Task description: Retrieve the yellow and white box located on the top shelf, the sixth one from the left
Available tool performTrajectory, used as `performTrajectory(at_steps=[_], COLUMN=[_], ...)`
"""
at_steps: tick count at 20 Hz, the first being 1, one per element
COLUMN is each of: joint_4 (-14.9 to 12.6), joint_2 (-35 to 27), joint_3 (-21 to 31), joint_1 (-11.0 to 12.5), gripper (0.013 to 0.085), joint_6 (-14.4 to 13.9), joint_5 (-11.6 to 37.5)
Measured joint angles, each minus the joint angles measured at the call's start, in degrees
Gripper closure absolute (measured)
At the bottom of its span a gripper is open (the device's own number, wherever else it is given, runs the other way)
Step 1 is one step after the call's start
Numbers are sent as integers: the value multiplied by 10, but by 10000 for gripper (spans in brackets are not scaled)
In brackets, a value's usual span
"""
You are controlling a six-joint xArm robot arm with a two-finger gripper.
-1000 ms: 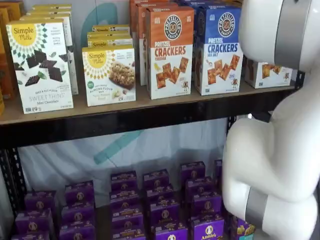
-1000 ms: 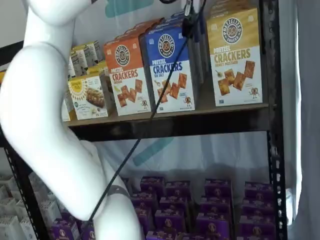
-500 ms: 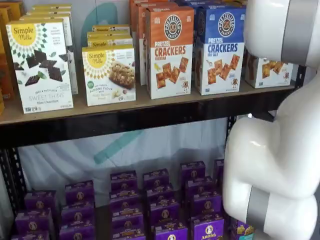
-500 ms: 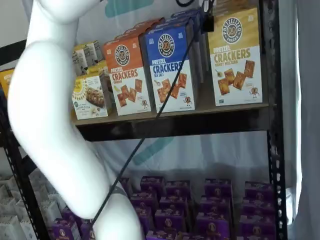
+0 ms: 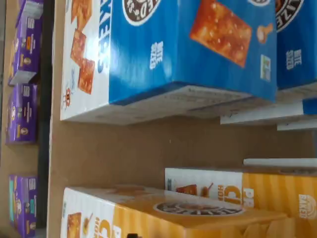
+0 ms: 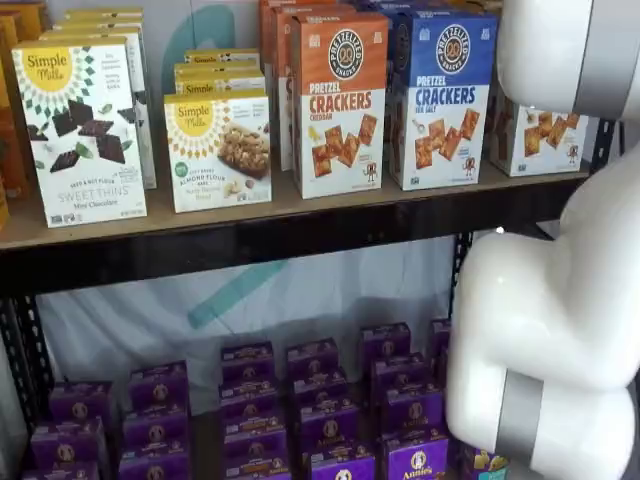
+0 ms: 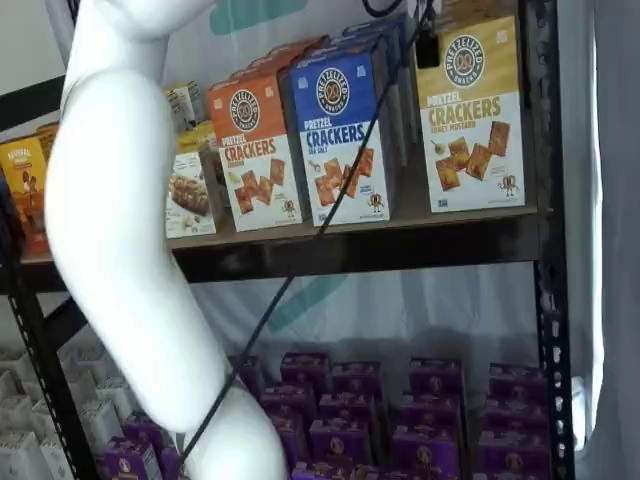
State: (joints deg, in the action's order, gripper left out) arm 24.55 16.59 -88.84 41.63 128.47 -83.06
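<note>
Your yellow and white box (image 7: 470, 112) stands upright at the front edge of the top shelf (image 7: 400, 245), its cracker pictures facing out. The black fingers (image 7: 427, 45) hang just beside its upper left corner.

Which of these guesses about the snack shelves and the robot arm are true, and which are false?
1. The yellow and white box stands upright on the top shelf. True.
2. The blue cracker box stands right beside the orange cracker box. True.
3. The boxes on the lower shelf are green. False: the purple boxes fill it.
4. The yellow and white box is already lifted off the shelf. False: it rests on the board.
5. A black cable hangs in front of the shelves. True.
</note>
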Motion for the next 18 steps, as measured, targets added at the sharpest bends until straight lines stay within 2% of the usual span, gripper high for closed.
performTrajectory(at_steps=[5, 11, 18], joint_4=[-45, -71, -111], joint_2=[-23, -44, -81], joint_3=[-17, -40, -105], joint_1=[-24, -31, -36], gripper=[130, 130, 130], joint_6=[-12, -19, -30], joint_5=[3, -19, -89])
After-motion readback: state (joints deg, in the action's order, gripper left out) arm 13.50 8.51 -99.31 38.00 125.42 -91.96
